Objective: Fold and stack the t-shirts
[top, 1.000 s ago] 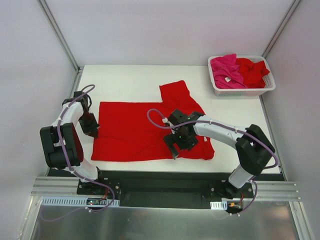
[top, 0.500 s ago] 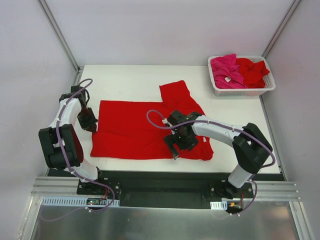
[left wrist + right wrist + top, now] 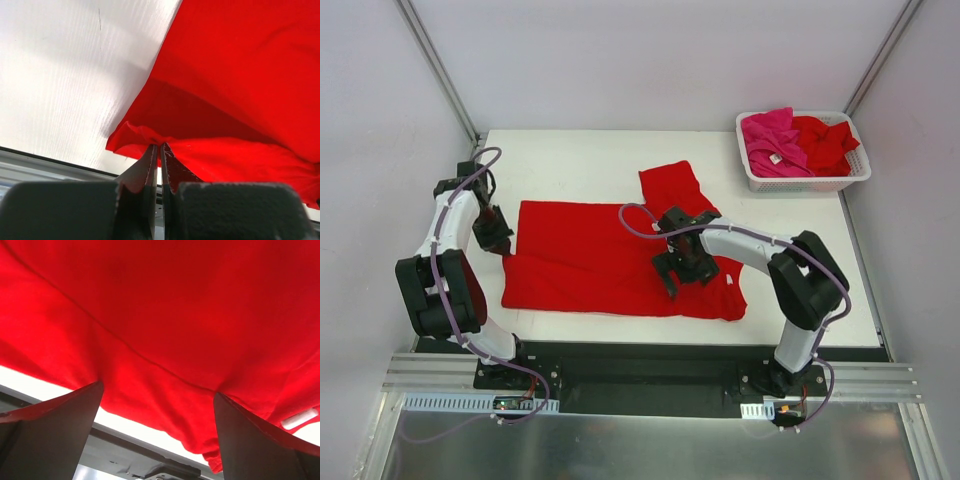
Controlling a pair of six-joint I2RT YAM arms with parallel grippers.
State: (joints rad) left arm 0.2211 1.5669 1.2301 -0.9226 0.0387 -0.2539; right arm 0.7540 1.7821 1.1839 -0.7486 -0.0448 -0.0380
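Note:
One red t-shirt (image 3: 590, 265) lies spread across the white table (image 3: 570, 160), one sleeve pointing toward the back. My left gripper (image 3: 500, 245) is at the shirt's left edge. In the left wrist view its tips (image 3: 160, 146) are shut on a pinched bit of the red cloth (image 3: 240, 75), lifted a little off the table. My right gripper (image 3: 671, 280) stands open over the shirt's near right part. The right wrist view shows its fingers (image 3: 157, 390) spread wide with red cloth (image 3: 165, 315) between and beyond them, nothing clamped.
A white slotted basket (image 3: 802, 184) sits at the back right corner, holding a magenta-pink shirt (image 3: 770, 140) and a crumpled red one (image 3: 825, 140). The table's near edge meets the black base rail (image 3: 640, 360). Frame posts rise at both back corners.
My left gripper has drawn back with the shirt's edge in it, shifting the left hem. My right gripper slid a little toward the back on the cloth.

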